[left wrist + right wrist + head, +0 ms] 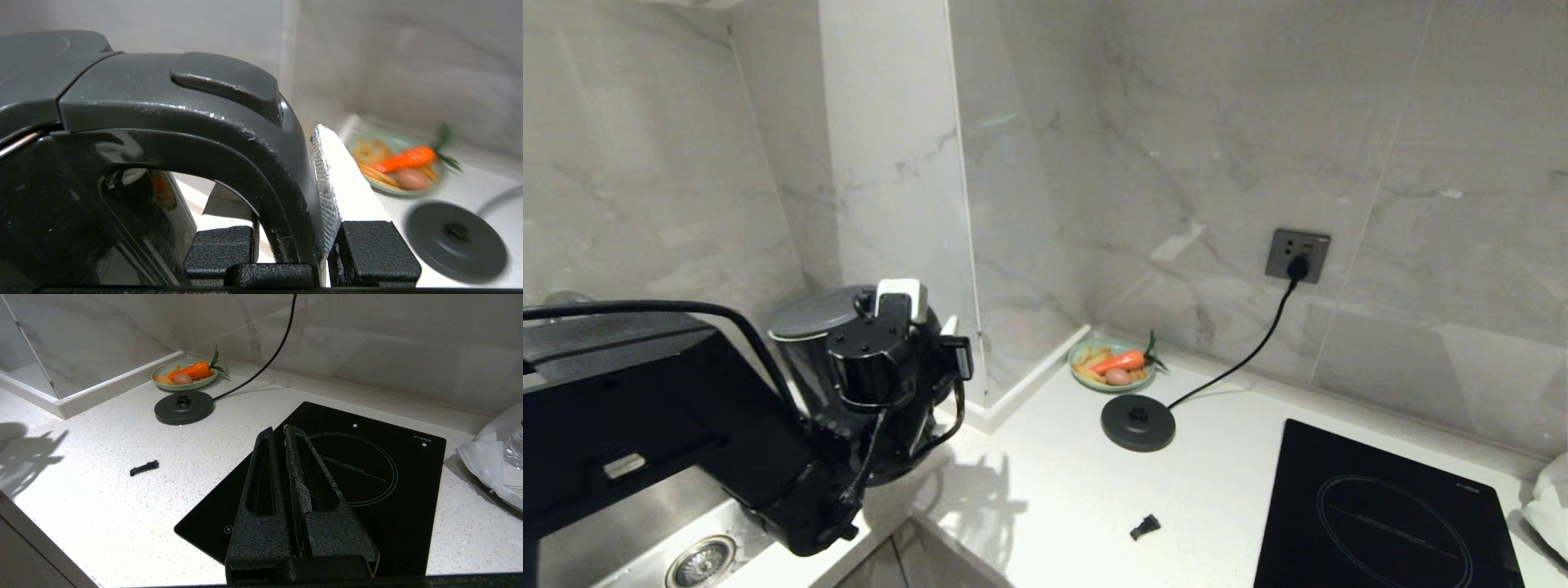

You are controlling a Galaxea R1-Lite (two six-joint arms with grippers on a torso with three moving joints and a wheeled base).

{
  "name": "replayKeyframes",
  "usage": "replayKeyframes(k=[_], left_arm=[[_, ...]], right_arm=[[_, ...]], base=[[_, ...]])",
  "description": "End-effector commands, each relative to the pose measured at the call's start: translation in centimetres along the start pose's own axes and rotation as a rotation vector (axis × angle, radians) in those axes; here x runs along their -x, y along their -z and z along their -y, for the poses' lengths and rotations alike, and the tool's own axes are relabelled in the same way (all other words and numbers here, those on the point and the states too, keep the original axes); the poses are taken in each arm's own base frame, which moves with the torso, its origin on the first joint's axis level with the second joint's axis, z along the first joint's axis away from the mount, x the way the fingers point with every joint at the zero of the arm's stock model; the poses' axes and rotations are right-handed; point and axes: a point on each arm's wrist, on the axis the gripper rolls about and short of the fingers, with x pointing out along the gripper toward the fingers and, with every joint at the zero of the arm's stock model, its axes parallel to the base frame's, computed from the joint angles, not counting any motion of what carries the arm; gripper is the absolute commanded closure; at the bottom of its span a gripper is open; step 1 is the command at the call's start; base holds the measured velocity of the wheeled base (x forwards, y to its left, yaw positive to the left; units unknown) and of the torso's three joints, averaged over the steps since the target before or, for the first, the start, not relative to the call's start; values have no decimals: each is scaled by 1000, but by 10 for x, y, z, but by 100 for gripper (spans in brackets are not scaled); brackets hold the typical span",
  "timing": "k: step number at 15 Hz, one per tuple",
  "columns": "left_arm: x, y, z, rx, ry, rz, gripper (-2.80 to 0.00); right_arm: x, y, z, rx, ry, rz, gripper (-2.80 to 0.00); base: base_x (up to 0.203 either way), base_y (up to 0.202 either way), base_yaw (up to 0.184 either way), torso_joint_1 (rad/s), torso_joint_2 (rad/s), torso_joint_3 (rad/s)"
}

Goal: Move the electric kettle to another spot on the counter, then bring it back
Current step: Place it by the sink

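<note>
Gripped by its loop handle between left gripper jaws closed around it, glossy, rigid, probably hefty electric kettle at far left of counter, well apart from base disc; right gripper pressed shut, empty.

Dim cool light, blurred left-wrist background.

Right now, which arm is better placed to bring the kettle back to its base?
The left. Its pincer is shut on the kettle handle, beside the sink. The right pincer is shut and empty, over the hob, and the base is free.
</note>
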Motion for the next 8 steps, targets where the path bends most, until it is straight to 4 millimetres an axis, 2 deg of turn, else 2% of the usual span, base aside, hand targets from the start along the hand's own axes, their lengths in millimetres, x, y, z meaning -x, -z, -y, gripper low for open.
replayKeyframes(k=[1, 3, 8], left_arm=[[-24, 23, 0, -8, 42, -19, 0], [-41, 24, -7, 0, 57, 4, 0], [-75, 58, -23, -43, 75, -21, 0]], right_arm=[[0, 0, 0, 1, 0, 0, 0], [0, 0, 0, 1, 0, 0, 0], [0, 0, 0, 1, 0, 0, 0]], base=[[0, 0, 0, 0, 0, 0], [0, 0, 0, 0, 0, 0], [0, 0, 0, 0, 0, 0]])
